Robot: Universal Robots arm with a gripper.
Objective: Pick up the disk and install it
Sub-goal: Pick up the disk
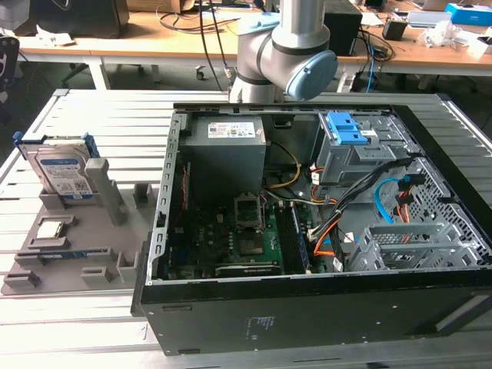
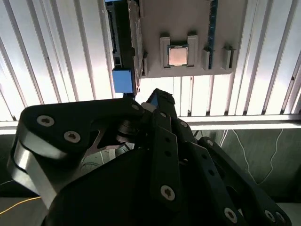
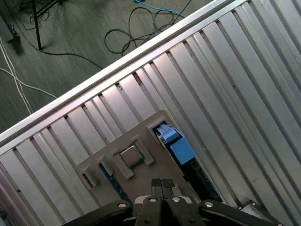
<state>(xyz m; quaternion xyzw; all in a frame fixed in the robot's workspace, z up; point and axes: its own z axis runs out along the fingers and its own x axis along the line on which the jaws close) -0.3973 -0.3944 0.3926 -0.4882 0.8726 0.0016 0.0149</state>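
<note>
The disk (image 1: 65,173) stands on edge in a slot of the grey holder plate (image 1: 81,257) at the exterior view's left, silver with a white-and-blue label and a blue frame. Both wrist views see the disk edge-on (image 2: 123,42) (image 3: 181,149), its blue corner tab the plainest part. My gripper (image 3: 162,184) hovers high above the holder, apart from the disk, its two fingertips pressed together with nothing between them. In the second wrist view the gripper (image 2: 157,98) points toward the disk's blue tab. The arm's base and shoulder are behind the computer case.
An open computer case (image 1: 307,288) lies on the slatted aluminium table (image 1: 100,108), with a motherboard, cables and a blue-fronted drive cage (image 1: 350,138) inside. A small square chip (image 1: 50,229) (image 2: 178,55) (image 3: 130,155) sits on the holder plate. Cables trail on the floor (image 3: 136,33).
</note>
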